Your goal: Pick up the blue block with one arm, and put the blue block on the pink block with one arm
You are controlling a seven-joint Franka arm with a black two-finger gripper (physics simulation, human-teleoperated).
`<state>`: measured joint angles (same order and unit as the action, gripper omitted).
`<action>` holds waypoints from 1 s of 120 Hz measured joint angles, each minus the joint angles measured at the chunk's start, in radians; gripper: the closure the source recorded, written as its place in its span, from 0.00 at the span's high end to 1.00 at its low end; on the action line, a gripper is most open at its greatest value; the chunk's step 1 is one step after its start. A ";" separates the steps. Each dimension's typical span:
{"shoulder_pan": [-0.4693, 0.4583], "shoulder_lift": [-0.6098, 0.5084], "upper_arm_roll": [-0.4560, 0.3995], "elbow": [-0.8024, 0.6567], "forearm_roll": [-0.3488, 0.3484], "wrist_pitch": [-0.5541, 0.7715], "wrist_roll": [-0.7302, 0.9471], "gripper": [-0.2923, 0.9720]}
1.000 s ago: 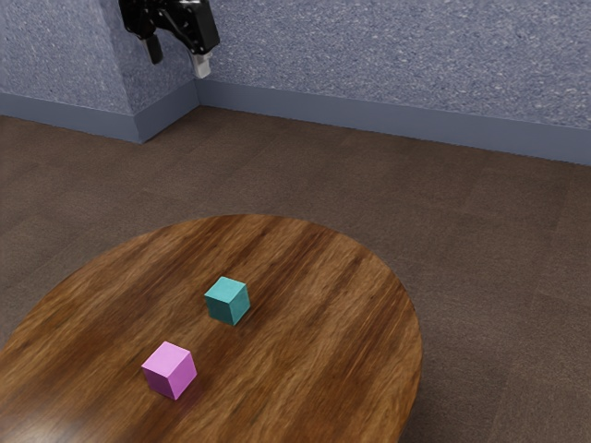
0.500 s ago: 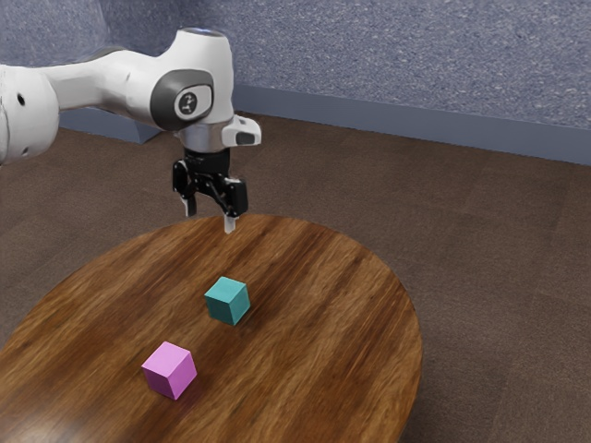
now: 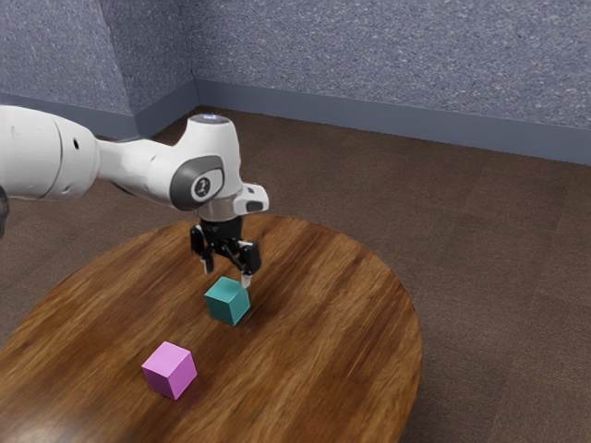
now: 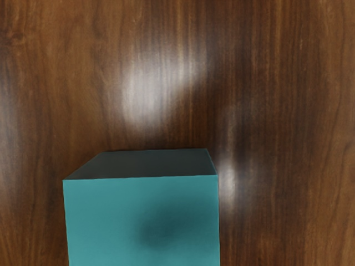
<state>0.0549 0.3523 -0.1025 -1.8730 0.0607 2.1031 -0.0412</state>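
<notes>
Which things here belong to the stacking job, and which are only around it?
For the job: blue block, pink block, gripper (open, just above the blue block).
Not part of it: wooden table bearing both blocks, brown floor, grey wall.

No legible text, number, brand or sign noted. The arm (image 3: 55,166) bears a small pale mark on its dark joint disc (image 3: 205,182); unreadable.

The blue block (image 4: 141,221) — like the table (image 3: 323,351) — runs past its view's edge.
</notes>
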 joint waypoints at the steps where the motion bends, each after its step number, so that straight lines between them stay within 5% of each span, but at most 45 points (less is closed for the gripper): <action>1: 0.000 0.000 0.001 -0.004 0.000 0.003 0.000 0.77; 120: 0.009 0.112 0.015 -0.009 0.008 0.115 0.029 0.73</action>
<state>0.0644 0.4641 -0.0874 -1.8818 0.0684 2.2185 -0.0122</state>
